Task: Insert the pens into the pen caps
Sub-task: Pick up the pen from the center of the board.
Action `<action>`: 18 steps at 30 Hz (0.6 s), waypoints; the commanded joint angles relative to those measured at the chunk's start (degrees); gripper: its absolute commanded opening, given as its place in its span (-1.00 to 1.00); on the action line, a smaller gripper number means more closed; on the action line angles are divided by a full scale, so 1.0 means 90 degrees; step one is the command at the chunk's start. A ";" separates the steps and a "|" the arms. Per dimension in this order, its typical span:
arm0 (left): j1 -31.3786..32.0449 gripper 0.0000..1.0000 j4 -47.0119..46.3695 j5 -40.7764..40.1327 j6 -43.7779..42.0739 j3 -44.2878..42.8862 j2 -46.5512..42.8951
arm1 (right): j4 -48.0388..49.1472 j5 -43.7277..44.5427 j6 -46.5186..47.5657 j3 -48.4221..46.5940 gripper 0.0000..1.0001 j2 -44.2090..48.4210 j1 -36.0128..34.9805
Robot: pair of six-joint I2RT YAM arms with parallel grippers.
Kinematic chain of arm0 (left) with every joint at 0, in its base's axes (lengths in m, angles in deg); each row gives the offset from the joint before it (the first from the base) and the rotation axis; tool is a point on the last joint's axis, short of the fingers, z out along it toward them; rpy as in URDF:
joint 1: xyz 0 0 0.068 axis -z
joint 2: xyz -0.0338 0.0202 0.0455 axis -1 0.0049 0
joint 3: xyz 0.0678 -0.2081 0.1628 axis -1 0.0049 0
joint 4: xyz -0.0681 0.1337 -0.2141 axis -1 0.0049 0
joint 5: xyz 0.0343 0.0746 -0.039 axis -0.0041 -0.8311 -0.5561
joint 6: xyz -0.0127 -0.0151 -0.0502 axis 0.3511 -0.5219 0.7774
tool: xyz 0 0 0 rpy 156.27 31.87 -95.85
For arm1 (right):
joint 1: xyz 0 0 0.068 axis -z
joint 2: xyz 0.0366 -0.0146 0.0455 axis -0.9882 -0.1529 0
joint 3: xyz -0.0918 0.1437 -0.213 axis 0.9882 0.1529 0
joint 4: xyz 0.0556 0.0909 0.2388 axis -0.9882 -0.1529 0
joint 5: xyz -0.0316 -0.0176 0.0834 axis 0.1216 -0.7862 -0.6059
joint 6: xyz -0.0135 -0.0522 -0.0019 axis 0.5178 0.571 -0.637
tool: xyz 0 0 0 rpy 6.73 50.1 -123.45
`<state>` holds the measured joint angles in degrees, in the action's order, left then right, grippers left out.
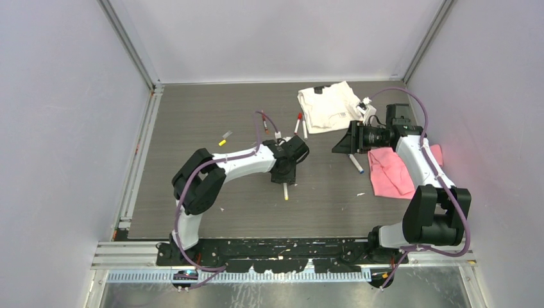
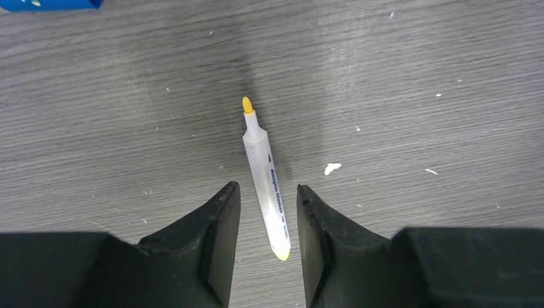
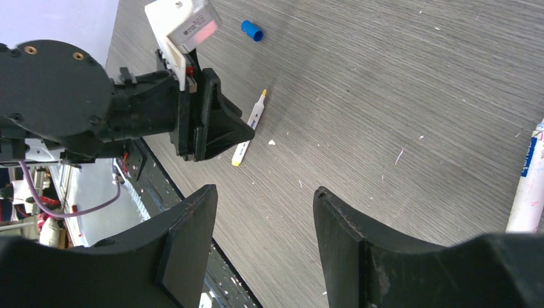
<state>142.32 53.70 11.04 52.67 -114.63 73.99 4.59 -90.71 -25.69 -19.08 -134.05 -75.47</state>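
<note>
A white pen with a yellow tip (image 2: pixel 264 176) lies on the table, also seen in the top view (image 1: pixel 286 191) and the right wrist view (image 3: pixel 250 125). My left gripper (image 2: pixel 267 188) is open and low over it, with the pen's rear end between the fingers, which stand apart from the barrel. A blue cap (image 3: pixel 252 30) lies beyond the left gripper (image 3: pixel 218 125). My right gripper (image 3: pixel 266 199) is open and empty above the table. A blue-tipped pen (image 1: pixel 356 163) lies under it. A red-tipped pen (image 1: pixel 298 123), a dark red pen (image 1: pixel 264 120) and a small yellow cap (image 1: pixel 222 142) lie farther back.
A white cloth (image 1: pixel 327 106) lies at the back right and a pink cloth (image 1: pixel 394 170) at the right, under the right arm. The table's near edge and a black rail (image 3: pixel 192 212) show below the right gripper. Grey walls enclose the table.
</note>
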 commanded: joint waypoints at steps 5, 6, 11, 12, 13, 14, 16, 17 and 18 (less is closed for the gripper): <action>0.0025 -0.29 0.0551 -0.0152 0.0046 -0.0503 0.0314 | 0.0132 -0.0142 -0.0004 -0.0061 0.24 0.0093 0.0017; 0.0025 -0.29 0.0593 -0.0155 0.0051 -0.0544 0.0374 | 0.0127 -0.0143 -0.0004 -0.0061 0.24 0.0096 0.0017; 0.0025 -0.44 0.0708 -0.0195 -0.0007 -0.0754 0.0643 | 0.0116 -0.0143 0.0005 -0.0068 0.24 0.0081 0.0017; 0.0025 -0.45 0.0769 -0.0211 -0.0007 -0.0811 0.0702 | 0.0111 -0.0143 0.0010 -0.0071 0.25 0.0081 0.0017; 0.0025 -0.45 0.0852 -0.0230 -0.0012 -0.0864 0.0778 | 0.0100 -0.0143 0.0014 -0.0071 0.25 0.0088 0.0017; 0.0025 -0.45 0.0887 -0.0234 -0.0017 -0.0899 0.0818 | 0.0097 -0.0143 0.0015 -0.0071 0.25 0.0082 0.0017; 0.0025 -0.51 0.0891 -0.0234 -0.0015 -0.0908 0.0876 | 0.0092 -0.0143 0.0025 -0.0076 0.24 0.0085 0.0017; 0.0025 -0.58 0.0918 -0.0241 -0.0025 -0.0908 0.0895 | 0.0079 -0.0143 0.0033 -0.0079 0.25 0.0085 0.0017; 0.0025 -0.67 0.0933 -0.0251 -0.0040 -0.0908 0.0904 | 0.0075 -0.0143 0.0034 -0.0080 0.24 0.0089 0.0017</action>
<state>142.49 60.24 10.08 52.54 -121.90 80.46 4.57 -90.73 -25.67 -19.08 -134.05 -75.47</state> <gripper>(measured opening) 0.220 0.624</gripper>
